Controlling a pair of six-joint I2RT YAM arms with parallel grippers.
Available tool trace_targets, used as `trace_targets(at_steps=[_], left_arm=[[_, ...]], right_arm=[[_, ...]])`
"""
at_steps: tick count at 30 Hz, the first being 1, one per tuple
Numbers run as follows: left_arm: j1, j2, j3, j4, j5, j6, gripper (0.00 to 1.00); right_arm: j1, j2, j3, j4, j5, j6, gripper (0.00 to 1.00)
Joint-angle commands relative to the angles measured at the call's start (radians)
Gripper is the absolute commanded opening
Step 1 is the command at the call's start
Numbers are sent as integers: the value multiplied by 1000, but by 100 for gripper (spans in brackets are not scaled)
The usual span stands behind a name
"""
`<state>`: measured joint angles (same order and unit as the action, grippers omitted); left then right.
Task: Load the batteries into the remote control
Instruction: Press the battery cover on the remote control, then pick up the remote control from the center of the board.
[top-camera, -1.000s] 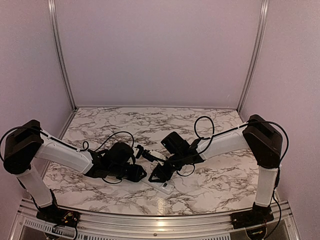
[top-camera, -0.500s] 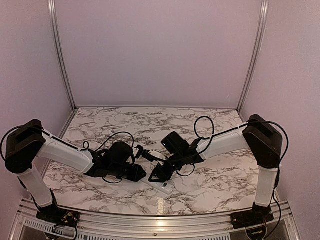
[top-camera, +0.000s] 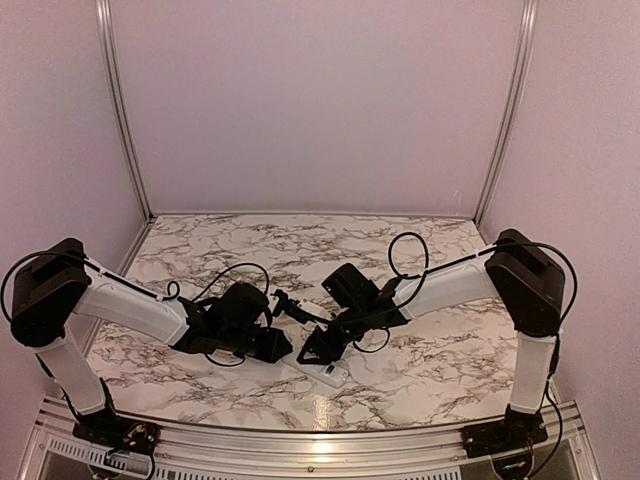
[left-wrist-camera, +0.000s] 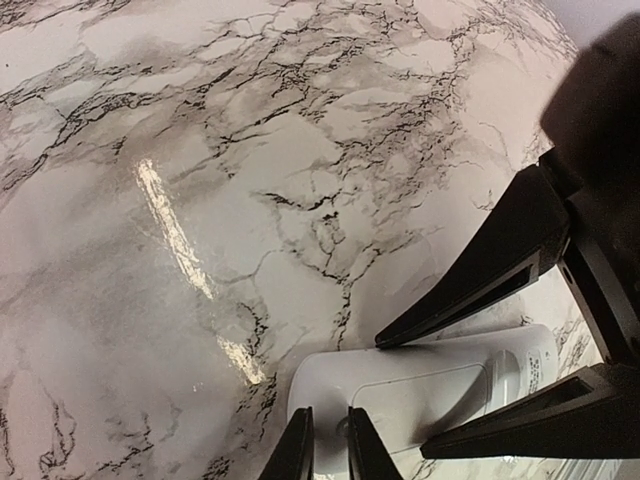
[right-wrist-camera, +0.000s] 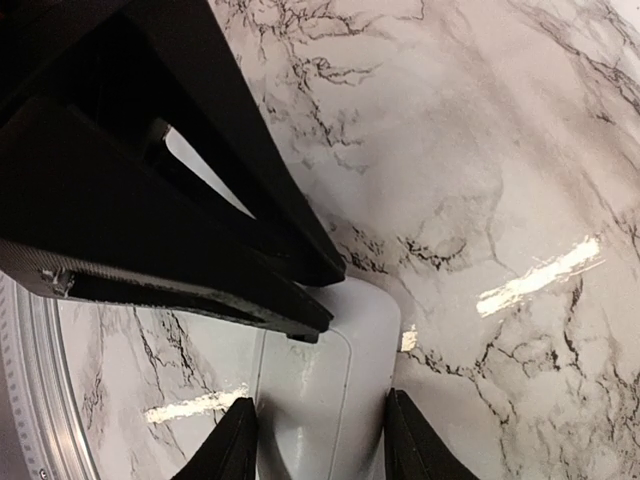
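The white remote control (left-wrist-camera: 420, 385) lies near the front edge of the tabletop (top-camera: 300, 240), abt the middle. Right claw (right-wrist-camera: 320, 400) is squeezing it, one finger on each long side. Left claw (left-wrist-camera: 330, 412) sits at its end, fingers almost together w/ a thin gap; can't tell if it's pinching anything

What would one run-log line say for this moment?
right tool: clamped across remote control | left tool: nearly closed over its end | batteries: not visible
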<state>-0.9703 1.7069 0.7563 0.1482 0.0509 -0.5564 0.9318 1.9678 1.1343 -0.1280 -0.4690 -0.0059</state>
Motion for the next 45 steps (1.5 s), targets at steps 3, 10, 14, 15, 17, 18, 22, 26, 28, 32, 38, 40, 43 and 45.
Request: trace_targets(at_steps=[3, 10, 14, 15, 17, 18, 22, 26, 28, 32, 38, 40, 43, 45], left_arm=[[2, 5, 16, -68, -43, 31, 11], [2, -79, -10, -20, -37, 42, 32], [21, -129, -23, -30, -43, 47, 44], [29, -142, -30, -26, -44, 49, 46], [43, -171, -41, -24, -43, 64, 50], [48, -182, -40, -32, -43, 78, 52], [51, -205, -20, -76, -43, 151, 68], [51, -234, 12, -118, -43, 241, 99], [51, -252, 33, -134, -89, 286, 99], [47, -280, 58, -131, -148, 372, 99], [33, -334, 18, 4, 9, 527, 99], [34, -316, 73, -61, 128, 631, 99], [15, -202, 243, -314, 198, 750, 99], [-35, -123, 332, -459, 148, 848, 99]], right_arm=[[9, 57, -17, -82, 56, -40, 40], [9, 49, -11, -80, 45, -37, 42], [9, 15, -7, -80, 33, -33, 47], [8, 1, -7, -78, 30, -32, 49], [6, -29, -5, -79, 33, -26, 51], [3, -46, -5, -79, 32, -24, 52], [-20, -134, -18, -71, 36, -7, 57], [-63, -249, -58, -61, 64, 0, 67], [-91, -330, -89, -52, 82, 29, 73], [-142, -479, -162, -18, 150, 50, 80], [-157, -692, -305, 119, 201, 137, 97], [-159, -720, -312, 118, 220, 155, 98], [-162, -761, -322, 99, 259, 174, 99], [-164, -816, -346, 100, 269, 177, 99]])
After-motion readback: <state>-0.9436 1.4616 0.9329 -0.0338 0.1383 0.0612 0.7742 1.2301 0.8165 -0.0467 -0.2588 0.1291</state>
